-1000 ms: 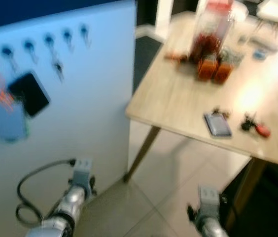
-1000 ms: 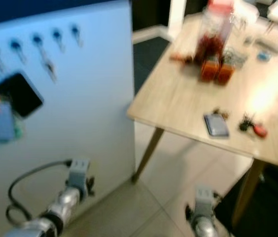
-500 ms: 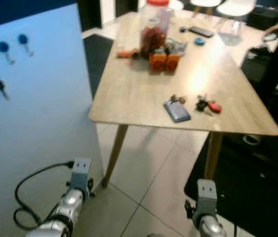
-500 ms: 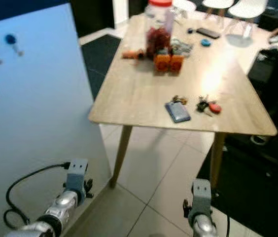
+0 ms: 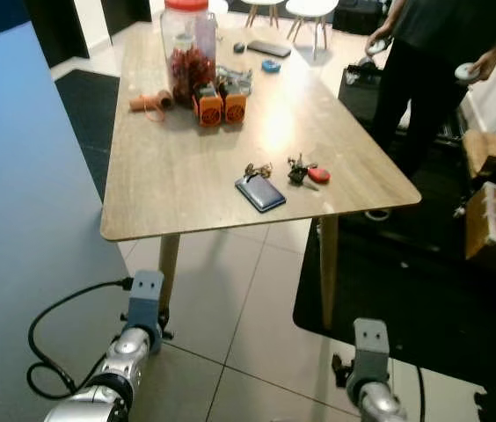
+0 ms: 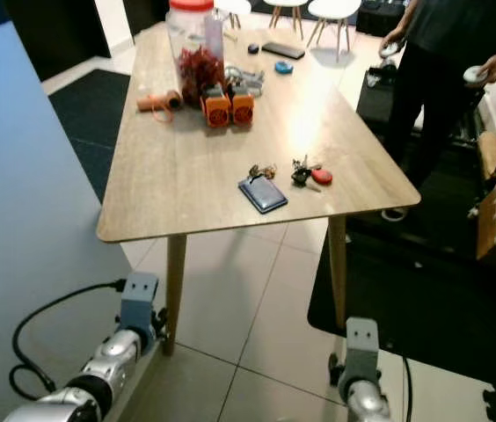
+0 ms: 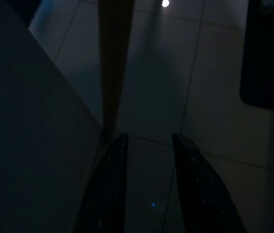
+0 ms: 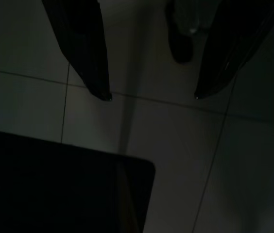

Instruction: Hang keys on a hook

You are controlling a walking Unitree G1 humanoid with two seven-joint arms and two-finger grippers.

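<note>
Keys [image 5: 302,170]: on your counter [image 5: 169,167], at 3 o'clock of the blue case [image 5: 261,192].
Left hand [image 7: 149,141]: spread, low over floor tiles.
Right hand [image 8: 149,97]: spread, hanging idle.

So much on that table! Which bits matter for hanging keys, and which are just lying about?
For the job:
- key bunch with a red fob
- smaller brass-coloured key bunch

Just lying about:
- dark blue flat wallet-like case
- big clear jar with a red lid
- two orange boxes
- black phone

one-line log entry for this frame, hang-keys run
phase: approach | keys: on table by wallet | left gripper: open, idle | right gripper: open, idle
</note>
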